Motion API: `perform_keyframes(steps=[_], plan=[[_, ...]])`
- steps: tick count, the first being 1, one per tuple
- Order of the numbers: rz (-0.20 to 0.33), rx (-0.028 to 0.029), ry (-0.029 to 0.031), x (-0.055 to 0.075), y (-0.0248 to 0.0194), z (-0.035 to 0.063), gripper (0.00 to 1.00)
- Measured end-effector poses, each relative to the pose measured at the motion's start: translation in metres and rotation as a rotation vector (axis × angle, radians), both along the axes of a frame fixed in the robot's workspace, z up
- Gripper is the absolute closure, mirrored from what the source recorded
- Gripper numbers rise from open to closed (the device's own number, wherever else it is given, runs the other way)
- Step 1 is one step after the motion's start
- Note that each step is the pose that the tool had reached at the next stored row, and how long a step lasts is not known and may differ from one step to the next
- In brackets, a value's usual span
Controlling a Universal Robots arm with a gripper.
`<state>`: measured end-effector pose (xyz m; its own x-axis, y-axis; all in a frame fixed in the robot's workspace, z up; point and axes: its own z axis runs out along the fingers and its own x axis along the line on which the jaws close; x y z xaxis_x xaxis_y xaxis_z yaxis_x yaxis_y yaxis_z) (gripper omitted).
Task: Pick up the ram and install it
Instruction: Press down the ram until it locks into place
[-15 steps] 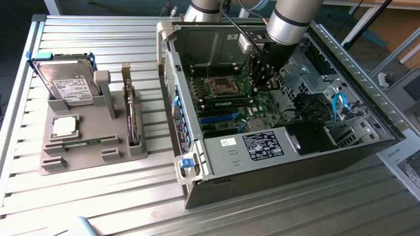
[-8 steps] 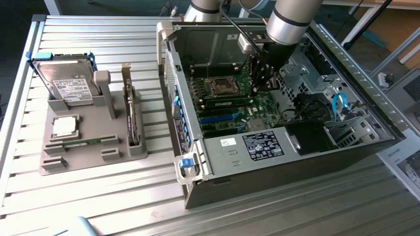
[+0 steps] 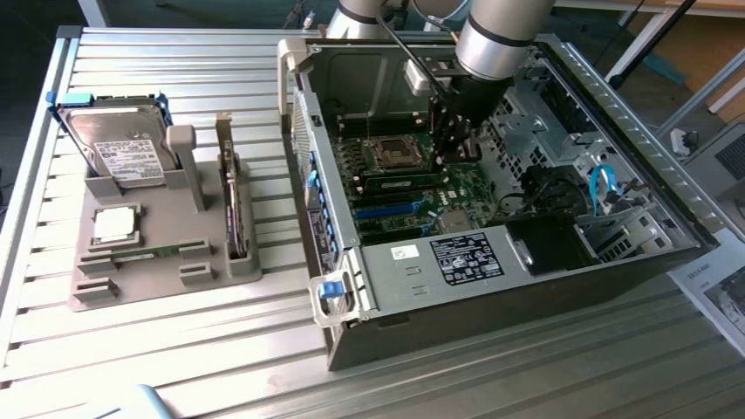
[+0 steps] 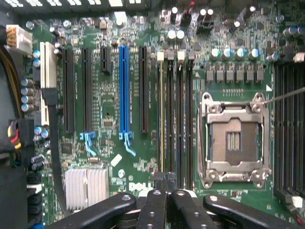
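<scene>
The ram (image 4: 160, 114) stands on edge in the leftmost of the long black memory slots beside the silver processor socket (image 4: 233, 138). In the exterior view the ram (image 3: 402, 182) is a thin green strip on the motherboard inside the open computer case (image 3: 349, 288). My gripper (image 4: 165, 183) hangs over the near end of those slots, black fingers (image 4: 153, 205) pressed together and nothing visible between them. Whether the tips touch the stick I cannot tell. In the exterior view the gripper (image 3: 452, 147) reaches down into the case just beside the slots.
A grey parts holder (image 3: 105, 292) on the slatted table carries a hard drive (image 3: 117, 148), a square silver chip (image 3: 114, 223), an upright card (image 3: 233, 209) and a thin green strip (image 3: 146, 254). The case walls, cables (image 3: 599, 188) and drive cage surround the arm.
</scene>
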<state>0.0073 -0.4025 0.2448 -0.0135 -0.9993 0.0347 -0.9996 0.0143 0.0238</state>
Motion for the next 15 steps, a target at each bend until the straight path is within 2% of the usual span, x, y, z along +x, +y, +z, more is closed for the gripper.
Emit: perform_keyframes(steps=[10, 15], plan=[[0.000, 0.0001, -0.0003, -0.032, 0.0002, 0.0000, 0.90], [0.000, 0.0000, -0.0003, -0.044, 0.0002, 0.0000, 0.90]])
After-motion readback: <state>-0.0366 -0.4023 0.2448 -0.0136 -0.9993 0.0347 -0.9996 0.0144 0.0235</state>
